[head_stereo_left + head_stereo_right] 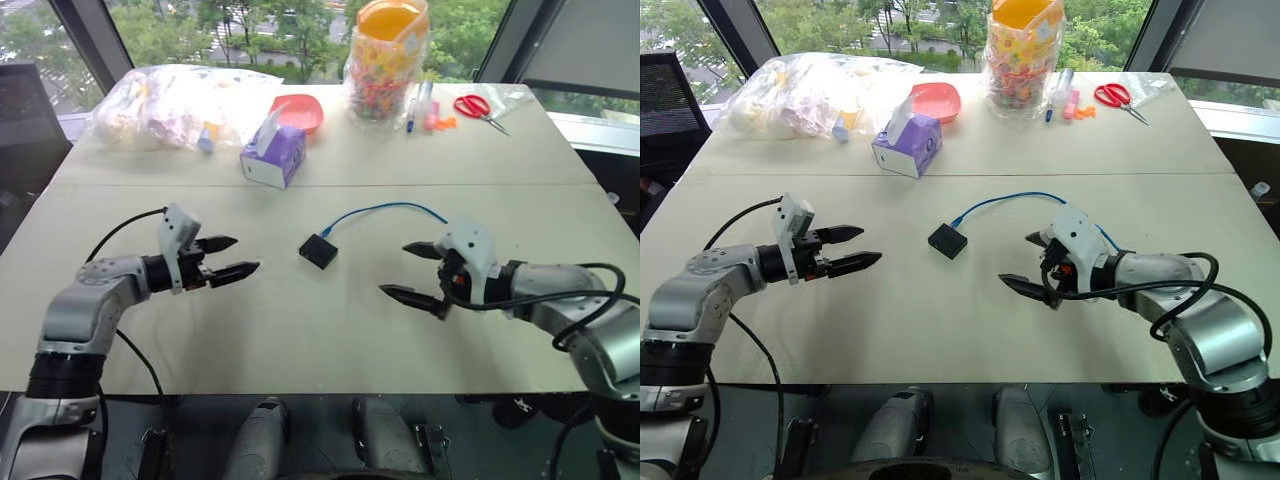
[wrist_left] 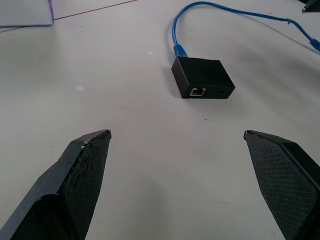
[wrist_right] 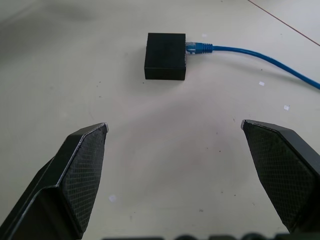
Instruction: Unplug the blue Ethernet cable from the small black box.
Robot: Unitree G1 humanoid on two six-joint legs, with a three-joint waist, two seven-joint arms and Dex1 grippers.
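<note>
We see a small, flat, matte black square box lying near the middle of a pale beige table, with a thin bright-blue Ethernet cable still plugged into its far side and curving away from the box toward our right. Our left gripper hovers to the left of the box and our right gripper to its right, each pointing inward at the box with its two black fingers spread wide apart and holding nothing. Beyond the box, farther from us, stands a purple-and-white cardboard tissue box.
</note>
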